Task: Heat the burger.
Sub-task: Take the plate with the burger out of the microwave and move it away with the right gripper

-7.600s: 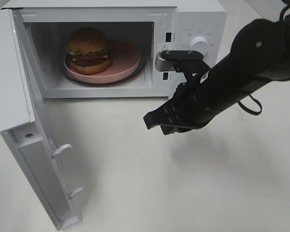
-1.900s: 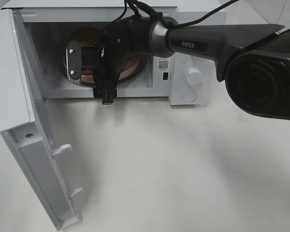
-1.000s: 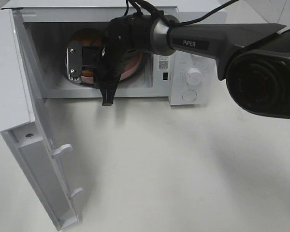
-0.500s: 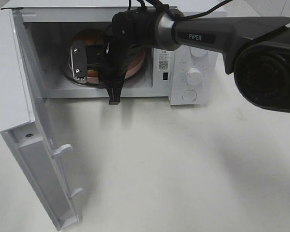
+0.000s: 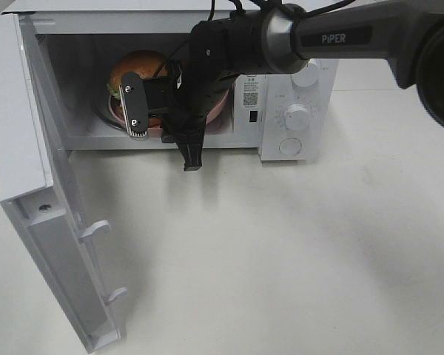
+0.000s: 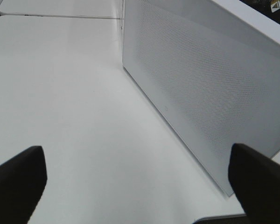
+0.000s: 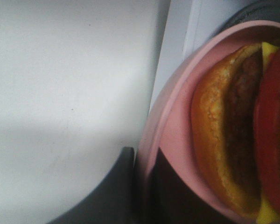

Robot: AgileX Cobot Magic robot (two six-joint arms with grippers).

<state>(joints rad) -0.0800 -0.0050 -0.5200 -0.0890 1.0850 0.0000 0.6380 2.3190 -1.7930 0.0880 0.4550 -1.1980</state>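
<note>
We see the glossy golden-bun burger (image 5: 137,65) on its round pink plate (image 7: 175,135) inside the open white microwave (image 5: 296,44); our right claw (image 5: 174,111) clamps the plate rim, left claw (image 6: 130,177) apart. Taking the plate out remains.

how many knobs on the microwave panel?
2, both on the microwave's right-hand control panel: the upper knob, partly hidden behind the right arm, and the lower knob directly beneath it. No others show.

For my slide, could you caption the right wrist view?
Right gripper shut on the plate rim beside the burger.
</note>
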